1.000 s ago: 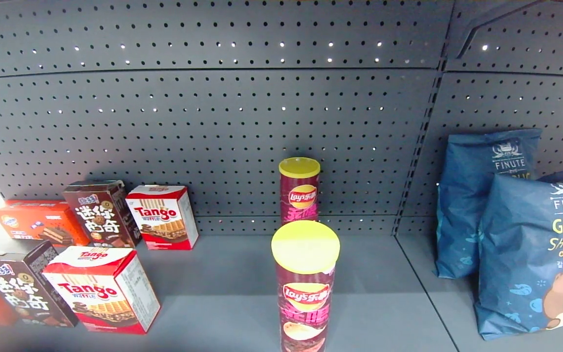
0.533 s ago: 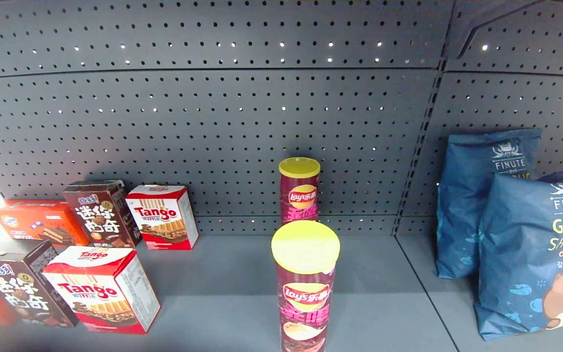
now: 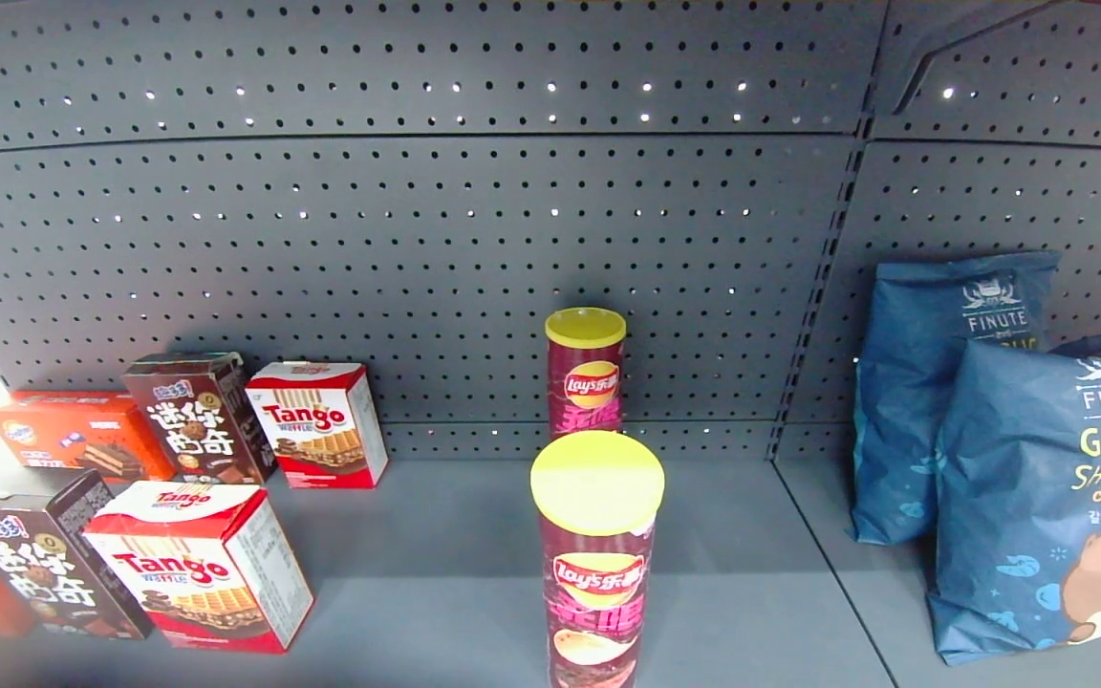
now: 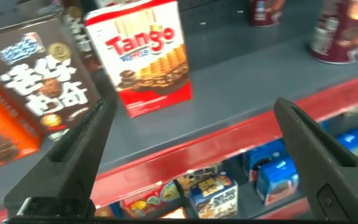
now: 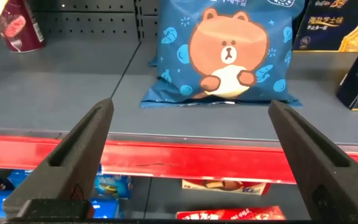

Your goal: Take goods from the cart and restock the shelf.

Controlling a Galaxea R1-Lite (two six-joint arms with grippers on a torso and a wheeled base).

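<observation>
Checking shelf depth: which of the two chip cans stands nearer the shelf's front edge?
The front can, lowest in the head view. The back can stands straight behind it, close to the perforated back panel.

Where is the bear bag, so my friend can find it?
Go to the right end of the grey shelf, where two blue bags stand. The bear bag is the front one; a brown bear shows near its bottom, none on the back bag.

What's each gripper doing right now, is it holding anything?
Left gripper: open, holding nothing.
Right gripper: open, holding nothing.
</observation>
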